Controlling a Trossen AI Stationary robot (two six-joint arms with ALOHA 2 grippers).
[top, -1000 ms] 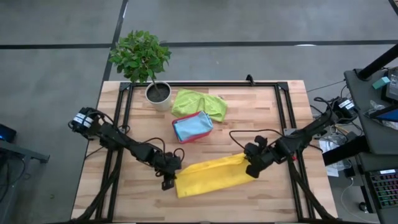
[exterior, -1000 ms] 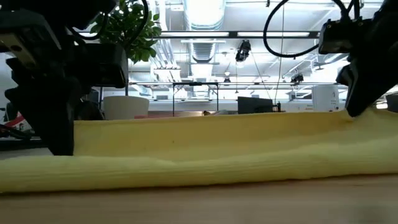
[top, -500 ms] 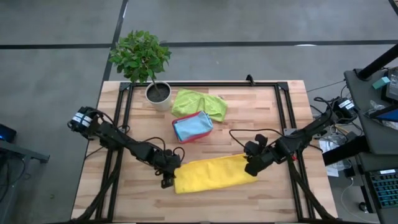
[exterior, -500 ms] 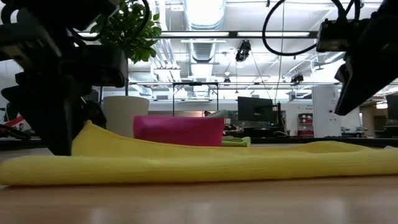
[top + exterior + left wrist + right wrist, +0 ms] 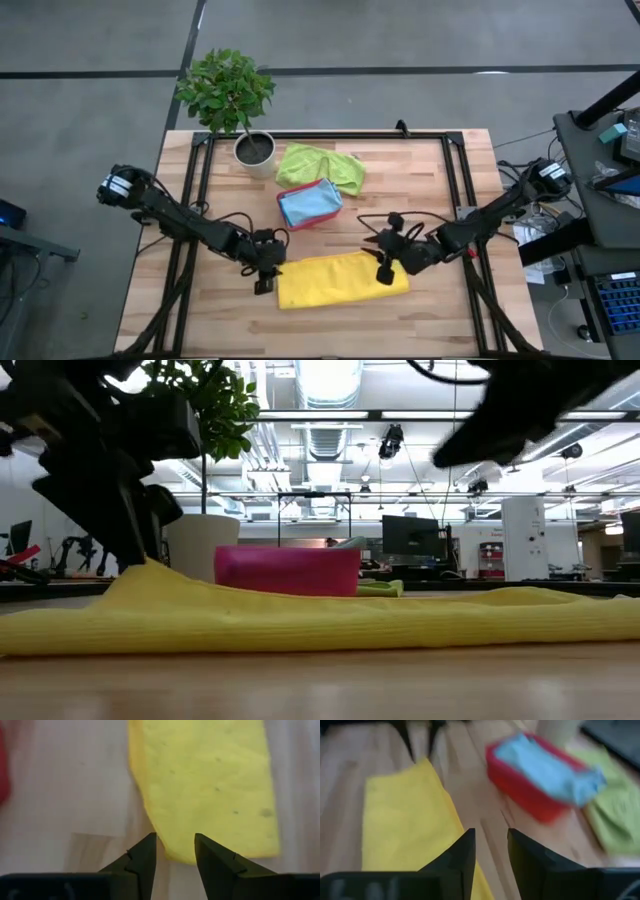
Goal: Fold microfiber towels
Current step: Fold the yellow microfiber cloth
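A folded yellow microfiber towel [image 5: 341,278] lies flat on the wooden slatted bench [image 5: 440,310], forming a long rectangle in its near half, between the two dark arms. In the low view the same yellow cloth [image 5: 320,622] stretches across nearly the whole width, with one corner raised in a slight peak on the side where the left arm stands.

The left gripper [image 5: 264,273] sits just beside the towel's left short edge. In the left wrist view its jaws stand apart with a clear gap between them, holding nothing, with the towel's corner [image 5: 200,785] lying just beyond the fingertips.

The right gripper [image 5: 384,272] hovers over the towel's right end. In the right wrist view its jaws are also parted and empty, with the yellow cloth [image 5: 405,820] below and bare wood seen through the gap.

Behind the yellow towel, near the middle of the bench, a small pink rectangular plastic tray [image 5: 293,218] holds a light teal-blue cloth [image 5: 310,202]. A crumpled lime green microfiber towel [image 5: 322,166] lies just beyond the tray, touching its far side. A white pot with a leafy green plant [image 5: 255,150] stands at the far left corner of the bench.
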